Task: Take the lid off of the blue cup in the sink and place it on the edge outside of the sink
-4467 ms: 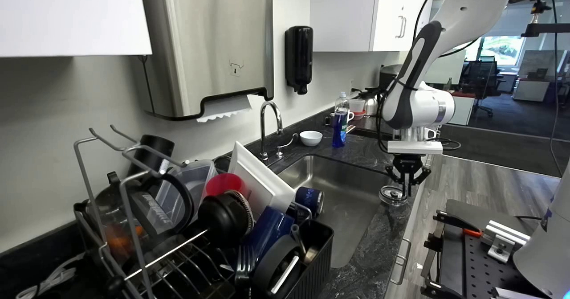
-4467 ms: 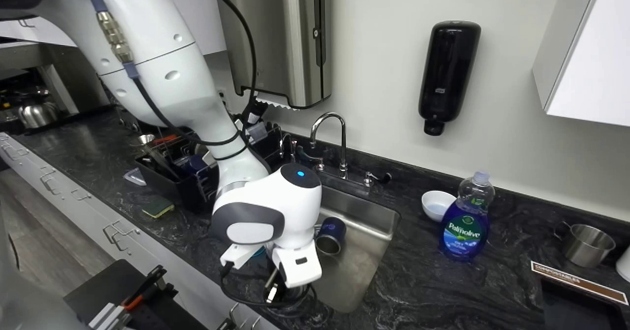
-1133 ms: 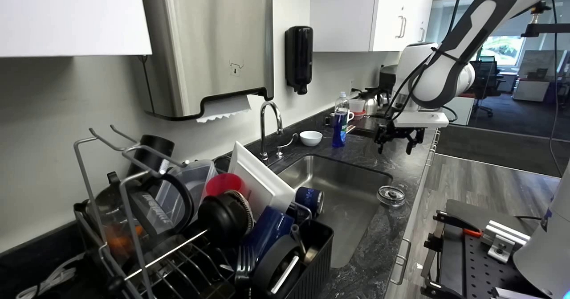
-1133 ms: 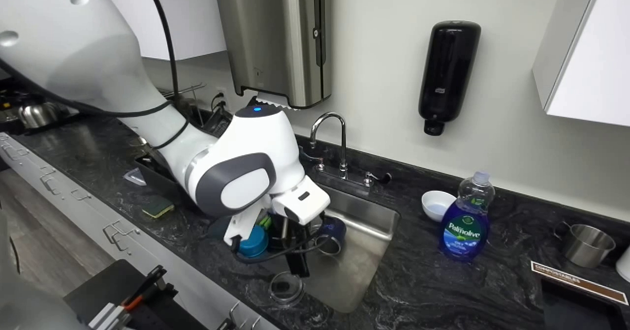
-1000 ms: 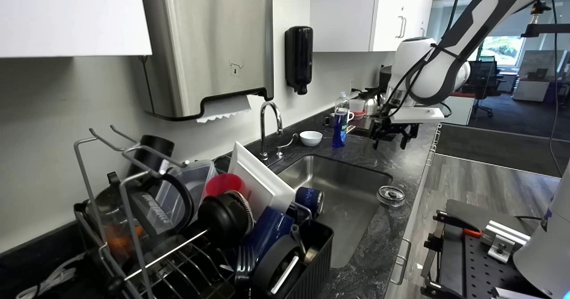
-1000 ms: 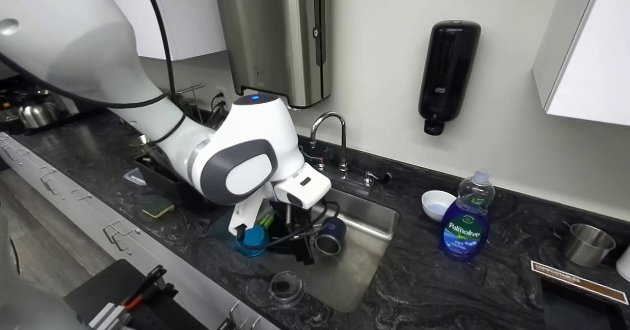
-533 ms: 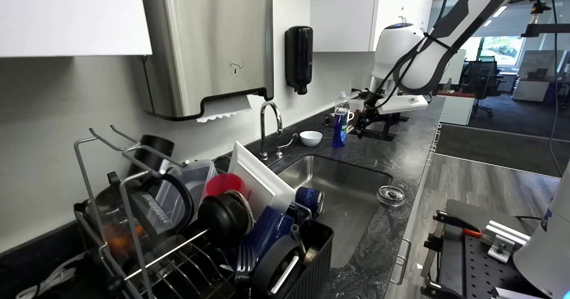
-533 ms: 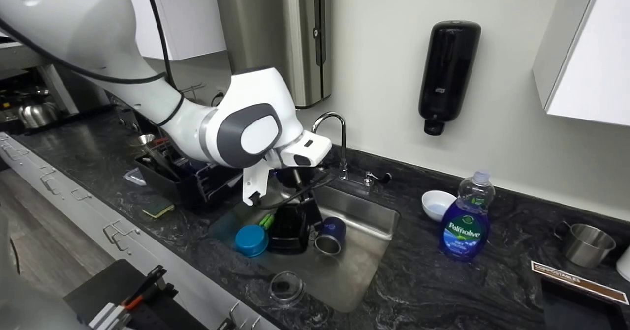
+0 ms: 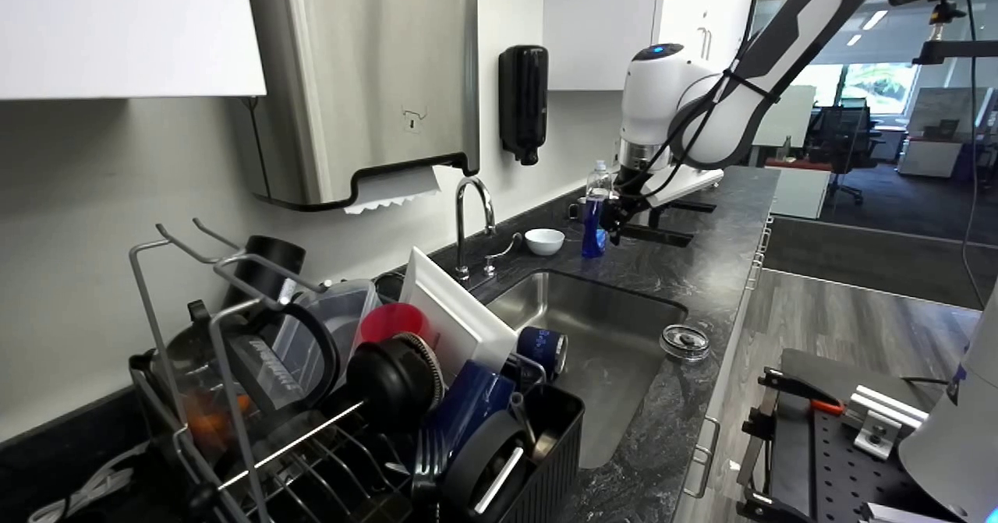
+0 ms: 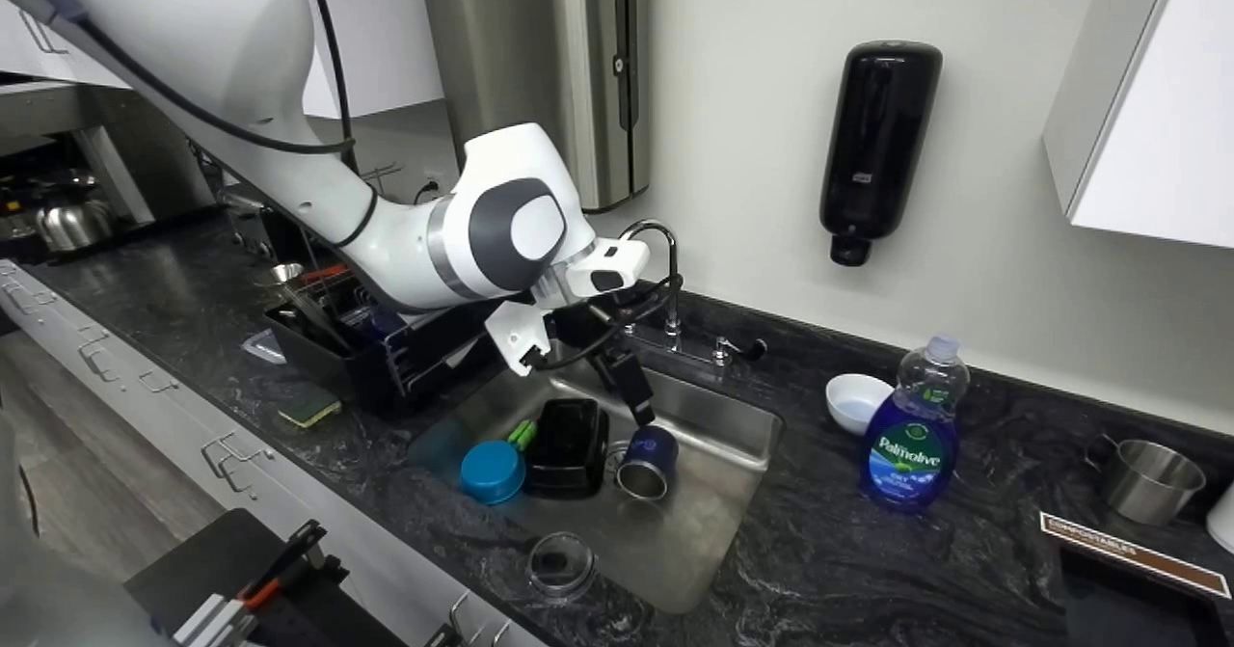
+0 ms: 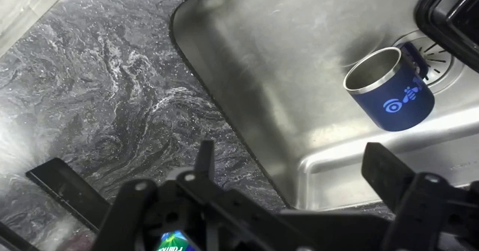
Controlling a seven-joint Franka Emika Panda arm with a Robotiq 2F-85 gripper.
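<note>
In an exterior view, the clear lid (image 9: 685,342) lies on the tabletop edge (image 9: 678,398) outside the sink (image 9: 616,398); expect it to be light, stiff and slippery if wet. In an exterior view, the lid (image 10: 561,564) shows a round rim: pinch it lightly from opposite sides. In the wrist view, the pincer (image 11: 292,157) is released, jaws apart, holding nothing.

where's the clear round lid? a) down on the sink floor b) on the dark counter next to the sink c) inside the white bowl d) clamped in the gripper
b: both exterior views show the clear round lid lying on the dark counter beside the sink, apart from the open gripper.
</note>
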